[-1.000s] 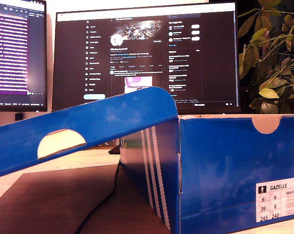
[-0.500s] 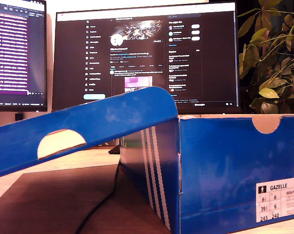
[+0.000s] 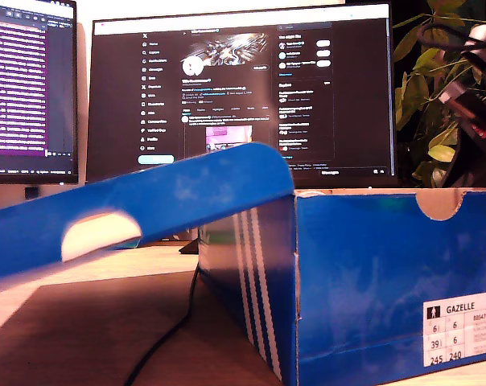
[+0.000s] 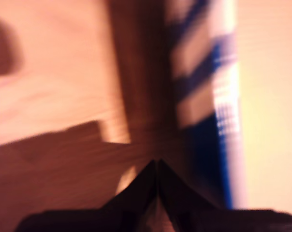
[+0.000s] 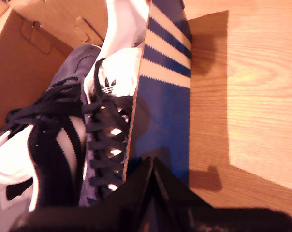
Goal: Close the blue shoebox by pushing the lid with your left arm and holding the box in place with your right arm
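blue shoebox (image 3: 388, 281) lid (image 3: 146, 205) half-raised, shoes (image 5: 78, 140) inside, both grippers' jaws pressed closed, holding nothing

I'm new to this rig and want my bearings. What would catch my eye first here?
A big blue shoebox fills the exterior view's lower right, its lid hanging half open toward that view's left. Inside, the second wrist view shows dark sneakers with white stripes. Behind the box glow two monitors.

1 blue box (image 3: 388, 273), 1 lid (image 3: 138, 209), 2 monitors (image 3: 243, 88) (image 3: 30, 88), 1 plant (image 3: 444, 96), 1 cable (image 3: 166, 338), 1 label (image 3: 462, 334). Inside box: 2 shoes (image 5: 54, 145) (image 5: 105, 130). 2 tools (image 4: 157, 166) (image 5: 152, 166), 1 per wrist view.
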### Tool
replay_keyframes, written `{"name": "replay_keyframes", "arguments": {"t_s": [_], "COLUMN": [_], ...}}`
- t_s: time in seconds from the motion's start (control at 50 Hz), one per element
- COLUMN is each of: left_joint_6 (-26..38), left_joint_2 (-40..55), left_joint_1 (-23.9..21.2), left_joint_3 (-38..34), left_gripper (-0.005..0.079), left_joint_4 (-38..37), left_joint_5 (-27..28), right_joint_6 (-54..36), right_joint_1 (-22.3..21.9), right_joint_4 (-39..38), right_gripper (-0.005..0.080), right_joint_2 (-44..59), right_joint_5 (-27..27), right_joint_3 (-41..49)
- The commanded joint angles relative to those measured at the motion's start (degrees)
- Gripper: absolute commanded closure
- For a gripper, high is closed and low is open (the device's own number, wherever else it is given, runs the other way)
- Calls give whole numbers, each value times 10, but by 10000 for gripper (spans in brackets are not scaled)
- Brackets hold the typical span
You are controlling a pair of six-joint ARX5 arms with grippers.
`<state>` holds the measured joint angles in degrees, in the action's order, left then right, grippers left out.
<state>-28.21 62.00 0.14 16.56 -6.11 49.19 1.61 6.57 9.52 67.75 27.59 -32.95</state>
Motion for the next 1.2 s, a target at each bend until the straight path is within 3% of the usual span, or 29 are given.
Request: {"name": "replay_keyframes", "arguments": {"t_s": [0.0, 0.26, 0.8, 0.96, 1.18], "left_joint_6": [-14, -33, -54, -85, -99], "left_joint_2": [-2, -2, 5, 24, 71], "left_joint_1": [-2, -20, -186, -243, -331], "left_joint_3": [20, 100, 245, 247, 250], "left_gripper": [761, 761, 761, 761, 761], "left_joint_4": [16, 15, 69, 139, 308], "left_joint_5": [26, 88, 22, -20, -64], "right_joint_6": [-1, -1, -1, -2, -21], "right_joint_1": [9, 9, -16, -37, -45], "right_joint_4": [-4, -5, 0, 44, 92], "right_gripper": [764, 764, 764, 764, 764], "right_joint_2": [7, 7, 6, 5, 5], "right_joint_5": [3, 3, -1, -1, 0], "right_joint_3": [-3, -3, -60, -118, -190]}}
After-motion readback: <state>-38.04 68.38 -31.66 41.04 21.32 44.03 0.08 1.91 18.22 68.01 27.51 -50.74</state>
